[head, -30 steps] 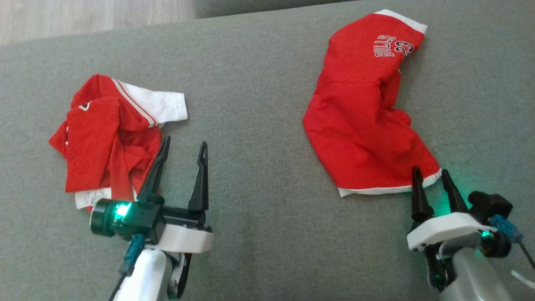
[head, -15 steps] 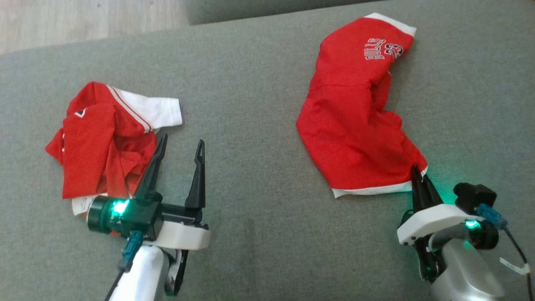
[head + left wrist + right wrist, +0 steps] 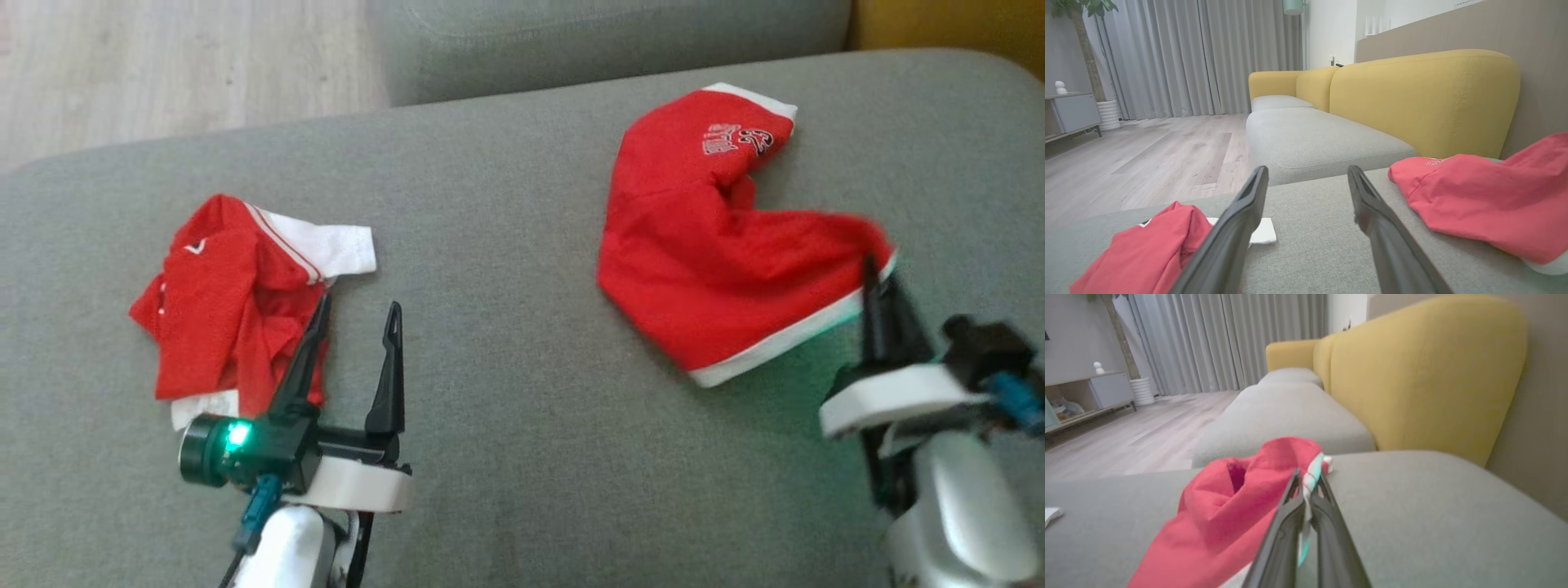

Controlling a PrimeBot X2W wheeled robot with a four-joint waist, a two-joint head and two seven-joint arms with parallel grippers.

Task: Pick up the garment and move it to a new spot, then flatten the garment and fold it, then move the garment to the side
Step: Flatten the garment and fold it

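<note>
The garment (image 3: 702,245) is red with a white hem and small lettering, and lies on the right of the grey sofa seat (image 3: 506,245). My right gripper (image 3: 878,273) is shut on its near right hem corner, which is lifted off the cushion. The right wrist view shows the white hem pinched between the closed fingers of that gripper (image 3: 1306,479), with the red cloth (image 3: 1229,506) trailing to the left. My left gripper (image 3: 359,310) stands open over bare cushion, holding nothing. The left wrist view has the garment (image 3: 1486,196) to the right of the open left gripper (image 3: 1306,175).
A second crumpled red and white garment (image 3: 229,302) lies just left of the left gripper and touches its left finger in the head view. A yellow backrest (image 3: 1425,98) rises behind the seat. Wooden floor (image 3: 163,65) lies beyond the far edge.
The right gripper shut on the garment's hem corner, then raised it and drew it to the right, stretching the cloth. The head view shifted. The left gripper stayed open.
</note>
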